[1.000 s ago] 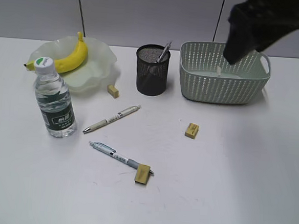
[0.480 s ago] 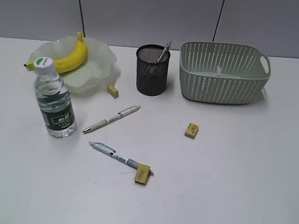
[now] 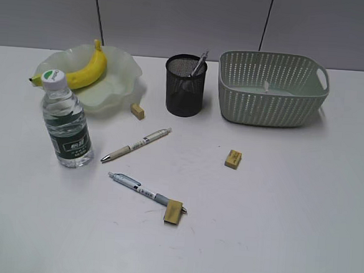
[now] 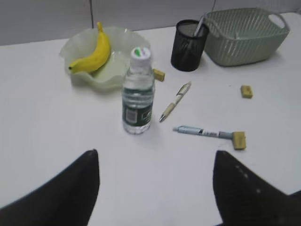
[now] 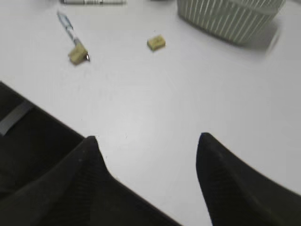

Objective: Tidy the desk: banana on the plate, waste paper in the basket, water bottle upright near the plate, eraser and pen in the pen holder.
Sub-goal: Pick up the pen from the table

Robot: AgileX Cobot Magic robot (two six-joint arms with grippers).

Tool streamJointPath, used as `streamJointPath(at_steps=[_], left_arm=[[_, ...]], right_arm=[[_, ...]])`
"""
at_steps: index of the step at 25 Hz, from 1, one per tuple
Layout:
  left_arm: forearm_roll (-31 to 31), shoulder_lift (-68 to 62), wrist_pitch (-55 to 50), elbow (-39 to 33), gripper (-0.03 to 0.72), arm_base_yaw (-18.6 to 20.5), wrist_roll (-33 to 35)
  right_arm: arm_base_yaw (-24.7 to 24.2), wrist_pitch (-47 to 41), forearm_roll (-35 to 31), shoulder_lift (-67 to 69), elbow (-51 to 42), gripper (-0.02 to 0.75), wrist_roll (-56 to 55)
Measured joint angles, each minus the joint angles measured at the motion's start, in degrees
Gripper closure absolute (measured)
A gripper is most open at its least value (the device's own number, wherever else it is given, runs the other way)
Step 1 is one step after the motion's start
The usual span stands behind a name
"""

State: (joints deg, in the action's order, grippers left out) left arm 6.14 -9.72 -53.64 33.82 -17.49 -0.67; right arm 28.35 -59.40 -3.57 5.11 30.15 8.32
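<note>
1. Exterior view shows neither arm; the wrist views show the left gripper [image 4: 155, 181] and the right gripper [image 5: 148, 176], jaws apart, holding nothing, above the desk [image 3: 287, 244].
2. Nearest: an eraser [image 3: 173, 211] touching the blue pen [image 3: 142, 189]. Judgement: lift the eraser straight up, or the pen may roll.
3. Middle: second eraser [image 3: 233, 159], white pen [image 3: 136, 144], upright bottle [image 3: 67, 120].
4. Far: third eraser [image 3: 137, 111] beside the plate [image 3: 120, 85], which bears the banana [image 3: 90, 69]; holder [image 3: 185, 87]; basket [image 3: 271, 89], paper not discernible inside.
</note>
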Motion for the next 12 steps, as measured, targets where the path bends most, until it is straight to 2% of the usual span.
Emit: streamJointPath(at_steps=[7, 12], left_arm=[[10.4, -24.6, 16.1, 5.6, 0.125, 0.0, 12.3], [14.8, -48.2, 17.6, 17.4, 0.125, -0.1, 19.8]], right_arm=[[0.0, -0.1, 2.7, -5.5, -1.0, 0.227, -1.7], [0.0, -0.1, 3.1, -5.5, -1.1, 0.227, -1.8]])
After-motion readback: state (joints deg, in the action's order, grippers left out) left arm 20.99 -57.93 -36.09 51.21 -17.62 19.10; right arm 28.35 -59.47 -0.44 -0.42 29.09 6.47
